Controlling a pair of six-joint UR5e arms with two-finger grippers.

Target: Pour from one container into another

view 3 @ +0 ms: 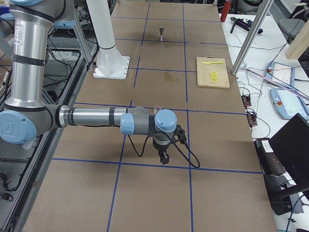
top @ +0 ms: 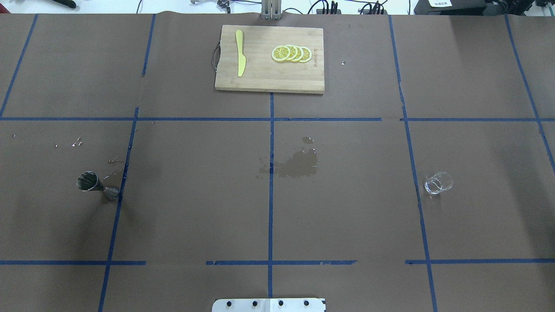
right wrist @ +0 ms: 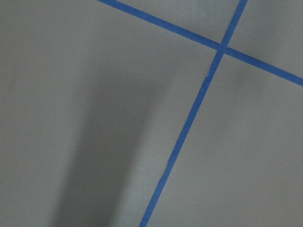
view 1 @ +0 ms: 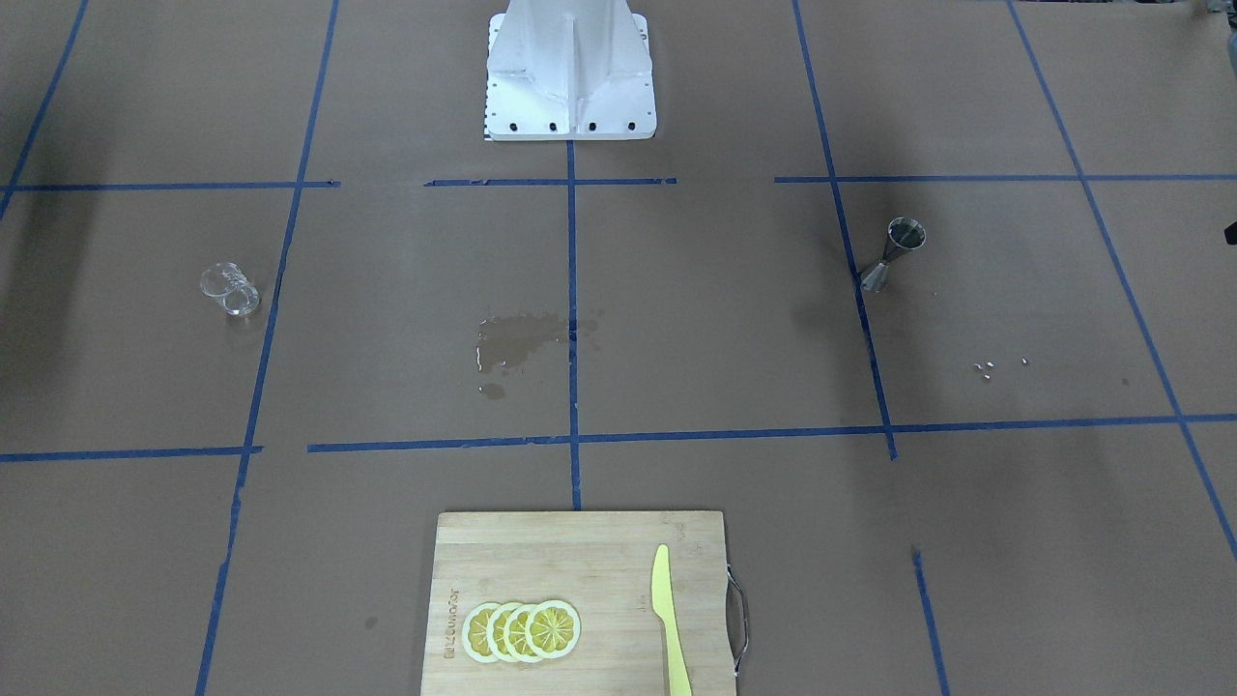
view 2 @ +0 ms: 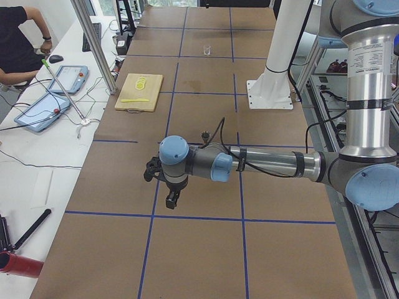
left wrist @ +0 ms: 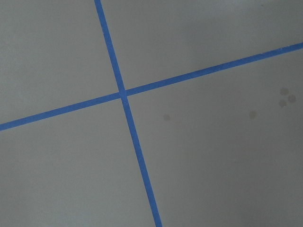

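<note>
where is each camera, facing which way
Front: across the table, facing the base; no arms.
Overhead: behind the robot, looking forward; base edge only.
Exterior left: left table end; left arm near.
Exterior right: right end; right arm near.
Left wrist: down at tape; robot unseen.
Right wrist: likewise.
Front and overhead share glass, jigger, cutting board.

A wide table covered in brown paper is divided into squares by blue tape lines; a white side bench is set alongside.
</note>
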